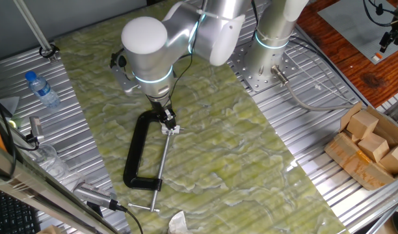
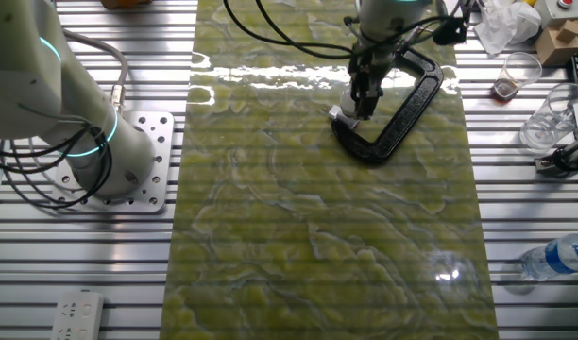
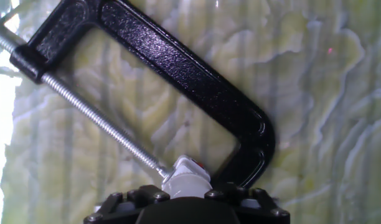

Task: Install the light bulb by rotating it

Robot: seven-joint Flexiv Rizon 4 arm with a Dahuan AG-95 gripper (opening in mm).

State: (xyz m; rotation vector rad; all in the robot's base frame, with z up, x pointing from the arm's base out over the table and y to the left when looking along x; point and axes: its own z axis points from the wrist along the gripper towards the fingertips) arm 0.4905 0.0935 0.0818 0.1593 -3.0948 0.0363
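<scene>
A black C-clamp (image 1: 135, 156) lies on the green mat; it also shows in the other fixed view (image 2: 408, 106) and in the hand view (image 3: 178, 68). The small pale grey-white light bulb (image 3: 186, 179) sits at the tip of the clamp's threaded screw (image 3: 97, 118), inside the clamp's mouth. My gripper (image 3: 186, 194) comes down on it from above, with a dark fingertip on each side of the bulb. In the fixed view the gripper (image 1: 168, 122) stands upright over the bulb (image 1: 171, 129). The bulb's base is hidden by the fingers.
A water bottle (image 1: 41, 88) stands at the left on the metal table. A cardboard box of wooden blocks (image 1: 371, 146) stands at the right. The arm's base (image 1: 272, 45) is bolted beside the mat. A plastic cup (image 2: 520, 74) and another bottle (image 2: 563, 255) stand beside the mat.
</scene>
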